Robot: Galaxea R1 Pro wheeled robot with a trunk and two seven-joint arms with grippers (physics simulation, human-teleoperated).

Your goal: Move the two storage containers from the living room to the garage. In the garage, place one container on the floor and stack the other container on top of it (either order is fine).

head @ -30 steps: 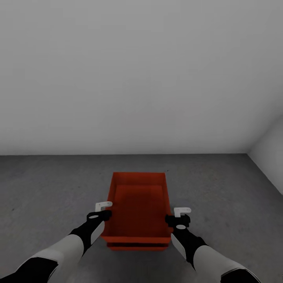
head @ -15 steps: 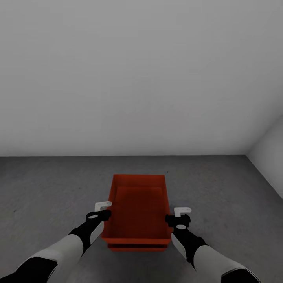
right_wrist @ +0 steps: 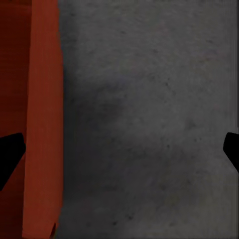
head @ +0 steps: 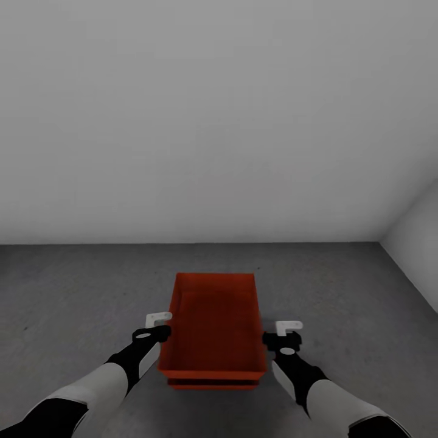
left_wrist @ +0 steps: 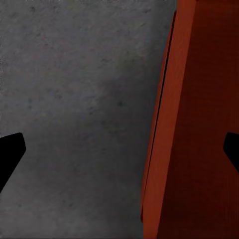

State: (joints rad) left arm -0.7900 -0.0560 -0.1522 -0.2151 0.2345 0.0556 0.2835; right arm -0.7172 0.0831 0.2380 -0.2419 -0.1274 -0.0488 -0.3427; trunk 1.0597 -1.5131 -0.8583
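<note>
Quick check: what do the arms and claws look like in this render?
Both arms have light grey forearm shells with black wrist sections. The left claw and right claw have small white angular brackets beside them in the head view. In the wrist views the fingertips render as plain black wedges. No cables or markings visible.

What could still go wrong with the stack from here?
1. Left gripper sits against the top container; its jaws straddle the wall, so pulling away could drag it off the lower container.
2. Right gripper is close beside the stack; a swing inward could knock it across the floor.
</note>
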